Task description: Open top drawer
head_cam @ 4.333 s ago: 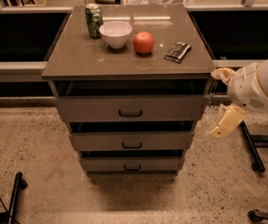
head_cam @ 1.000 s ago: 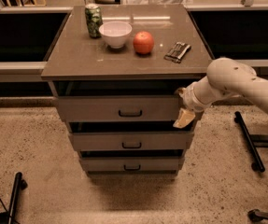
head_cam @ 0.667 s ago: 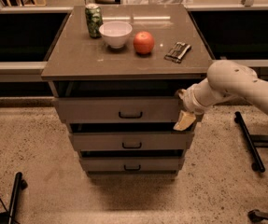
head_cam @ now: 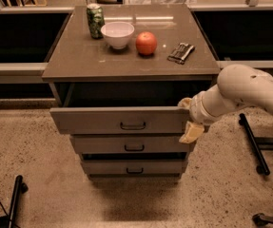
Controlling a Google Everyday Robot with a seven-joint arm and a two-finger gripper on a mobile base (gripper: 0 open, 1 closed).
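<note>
The top drawer (head_cam: 102,120) is the widest grey-brown front of the cabinet, with a small dark loop handle (head_cam: 132,126) at its centre. It stands pulled out a little, with a dark gap behind its top edge. My gripper (head_cam: 189,118) is at the right end of this drawer front. Its fingers are spread, one fingertip (head_cam: 185,102) at the upper right corner and the other at the lower right corner. It holds nothing else. My white arm (head_cam: 243,91) reaches in from the right.
Two narrower drawers (head_cam: 134,145) sit below. On the cabinet top (head_cam: 79,61) stand a green can (head_cam: 95,20), a white bowl (head_cam: 117,34), a red apple (head_cam: 146,43) and a dark snack bar (head_cam: 181,52). Black chair legs (head_cam: 252,144) stand at the right.
The top drawer front has slid out toward the camera, and my gripper has moved with it at its right end. The items on top have not moved.
</note>
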